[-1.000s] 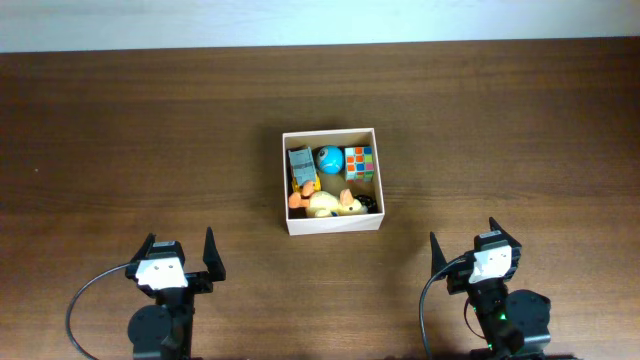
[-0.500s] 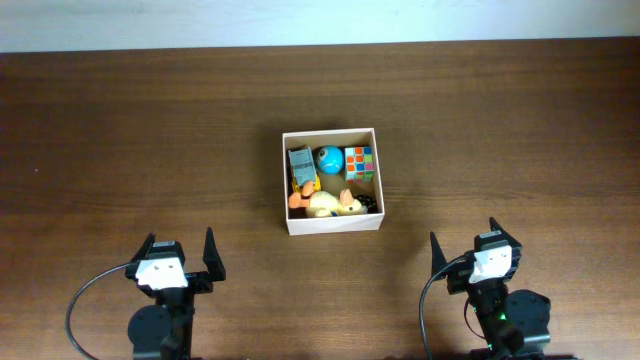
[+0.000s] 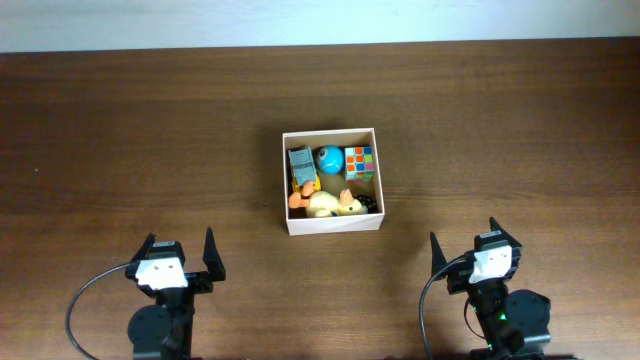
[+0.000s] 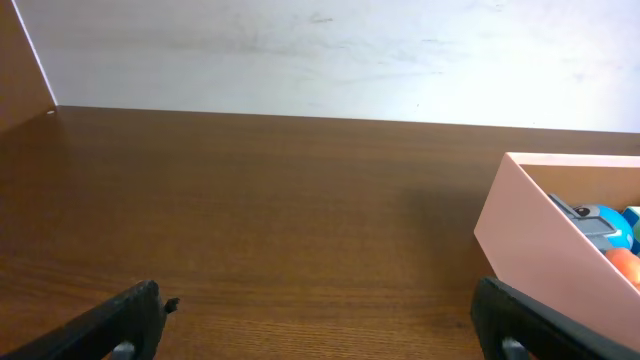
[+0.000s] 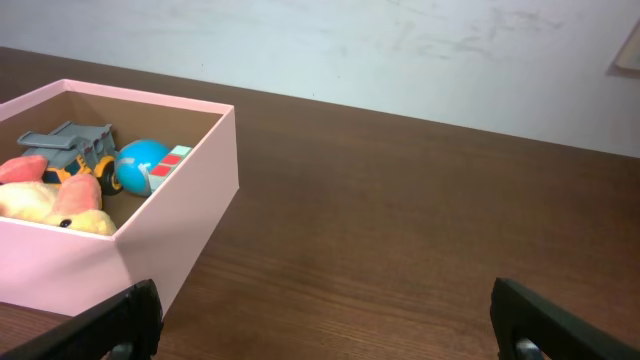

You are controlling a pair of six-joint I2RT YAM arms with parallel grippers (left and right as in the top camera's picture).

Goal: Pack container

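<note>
The container [image 3: 333,226] is a square white-walled box with a tan inside, at the table's middle. In it lie a grey toy vehicle [image 3: 301,162], a blue ball [image 3: 329,158], a coloured puzzle cube [image 3: 359,162] and a yellow plush duck [image 3: 327,203]. My left gripper [image 3: 181,252] stands open at the front left, well short of the box, with nothing between its fingers. My right gripper [image 3: 471,246] is open and bare at the front right. The left wrist view catches the container [image 4: 520,245] at its right edge. The right wrist view has the container [image 5: 180,205] on its left.
Dark brown wooden table top [image 3: 150,130] spreads around the box. A pale wall [image 4: 320,50] runs along the table's far edge. Both arm bases sit at the near edge.
</note>
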